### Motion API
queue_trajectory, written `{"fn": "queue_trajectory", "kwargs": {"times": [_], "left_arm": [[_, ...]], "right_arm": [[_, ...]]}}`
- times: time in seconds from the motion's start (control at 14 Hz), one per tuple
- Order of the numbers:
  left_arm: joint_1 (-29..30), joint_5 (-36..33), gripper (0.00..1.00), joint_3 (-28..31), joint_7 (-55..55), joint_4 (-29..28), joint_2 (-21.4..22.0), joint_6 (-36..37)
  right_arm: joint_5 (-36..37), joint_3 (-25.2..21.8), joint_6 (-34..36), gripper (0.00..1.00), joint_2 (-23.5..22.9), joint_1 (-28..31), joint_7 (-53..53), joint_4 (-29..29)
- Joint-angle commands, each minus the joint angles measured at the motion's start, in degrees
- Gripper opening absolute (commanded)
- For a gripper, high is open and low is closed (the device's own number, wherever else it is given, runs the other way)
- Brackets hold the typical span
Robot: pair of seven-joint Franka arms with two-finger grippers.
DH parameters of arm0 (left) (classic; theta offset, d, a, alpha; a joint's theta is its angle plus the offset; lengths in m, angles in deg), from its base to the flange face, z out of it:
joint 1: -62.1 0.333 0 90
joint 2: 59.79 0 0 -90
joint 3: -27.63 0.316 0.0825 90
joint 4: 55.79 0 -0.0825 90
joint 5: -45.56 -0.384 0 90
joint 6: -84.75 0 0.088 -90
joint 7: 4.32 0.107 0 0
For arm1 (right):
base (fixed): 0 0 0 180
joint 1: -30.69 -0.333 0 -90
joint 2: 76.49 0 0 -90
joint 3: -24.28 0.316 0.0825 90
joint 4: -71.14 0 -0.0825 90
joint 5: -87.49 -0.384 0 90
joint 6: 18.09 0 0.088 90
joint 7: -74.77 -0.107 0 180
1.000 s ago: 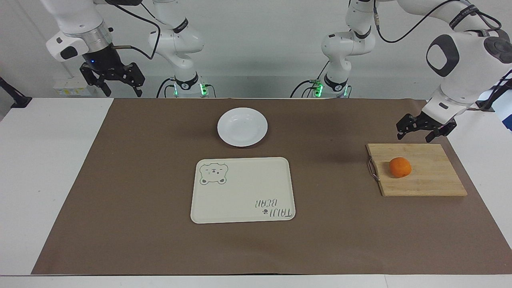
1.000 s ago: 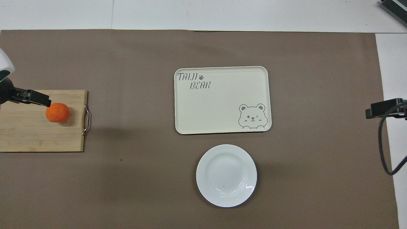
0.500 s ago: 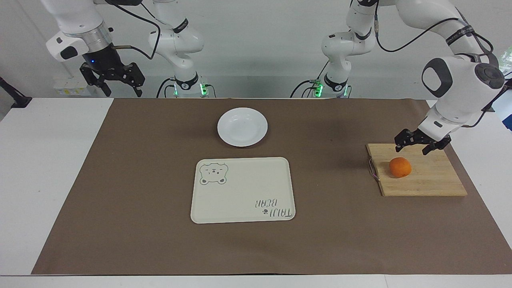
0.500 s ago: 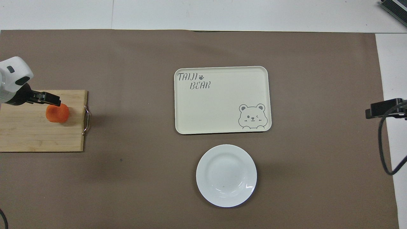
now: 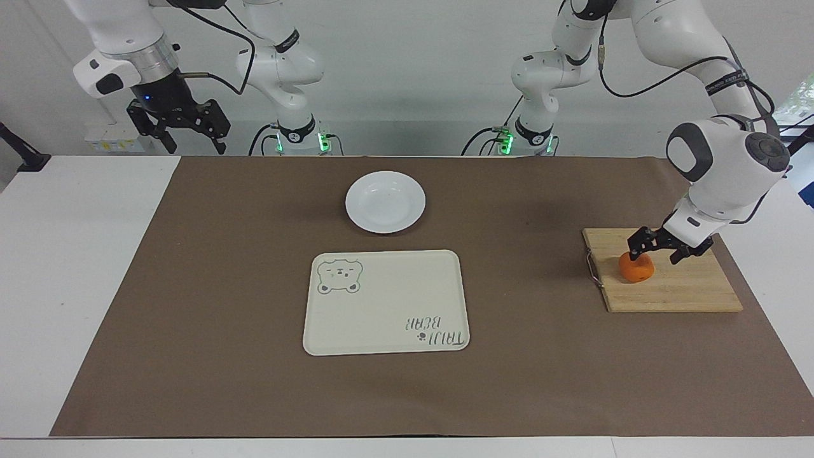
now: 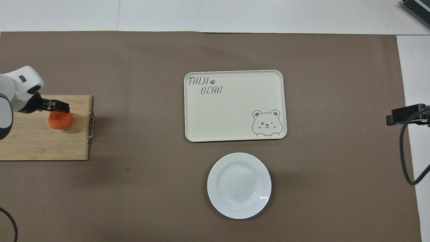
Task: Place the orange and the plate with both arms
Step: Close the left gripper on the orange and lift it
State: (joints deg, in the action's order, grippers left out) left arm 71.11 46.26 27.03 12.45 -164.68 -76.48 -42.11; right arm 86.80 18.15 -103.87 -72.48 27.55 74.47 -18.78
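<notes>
The orange (image 5: 637, 270) (image 6: 60, 121) lies on a wooden cutting board (image 5: 687, 294) (image 6: 33, 144) at the left arm's end of the table. My left gripper (image 5: 655, 254) hangs open just above it. One fingertip (image 5: 635, 250) overlaps the orange's top, and I cannot tell whether it touches. The white plate (image 5: 385, 201) (image 6: 239, 185) sits empty on the brown mat, near the robots, in the middle. My right gripper (image 5: 196, 147) waits open, high over the table's edge at the right arm's end.
A cream rectangular tray (image 5: 394, 292) (image 6: 235, 107) with a bear drawing lies just farther from the robots than the plate. The cutting board has a metal handle (image 5: 593, 270) on its side toward the tray. A brown mat (image 5: 191, 286) covers most of the table.
My left gripper has come down over the cutting board onto the orange's top, still open. The orange, plate and right arm have not moved.
</notes>
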Motion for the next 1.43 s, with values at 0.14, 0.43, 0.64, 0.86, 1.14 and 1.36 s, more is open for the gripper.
{"fn": "queue_trajectory", "kwargs": {"times": [0.14, 0.43, 0.64, 0.86, 1.14, 1.36], "left_arm": [[1.1, -0.4, 1.0, -0.5, 0.3, -3.9, -2.2, -4.6], [1.1, -0.3, 0.0, -0.5, 0.3, -3.8, -2.0, -3.7], [0.4, -0.1, 0.0, -0.5, -0.2, -1.8, -0.7, 0.9], [0.0, -0.1, 0.0, -0.8, -0.4, 2.4, 0.2, 7.2], [-1.2, 0.0, 0.0, -1.2, -2.4, 7.9, 2.5, 15.2], [-2.5, -0.1, 0.0, -1.2, -5.1, 11.4, 4.8, 21.6]], "right_arm": [[0.4, 0.0, -0.3, 1.0, 1.1, 0.1, 0.6, -1.1], [0.4, 0.0, -0.3, 1.0, 1.1, 0.1, 0.6, -1.1], [0.4, 0.0, -0.3, 1.0, 1.3, 0.1, 0.6, -1.4], [0.4, 0.0, -0.3, 1.0, 1.4, 0.1, 0.6, -1.5], [0.4, 0.0, -0.3, 1.0, 1.4, 0.1, 0.6, -1.5], [0.4, 0.0, -0.3, 1.0, 1.4, 0.1, 0.6, -1.5]]}}
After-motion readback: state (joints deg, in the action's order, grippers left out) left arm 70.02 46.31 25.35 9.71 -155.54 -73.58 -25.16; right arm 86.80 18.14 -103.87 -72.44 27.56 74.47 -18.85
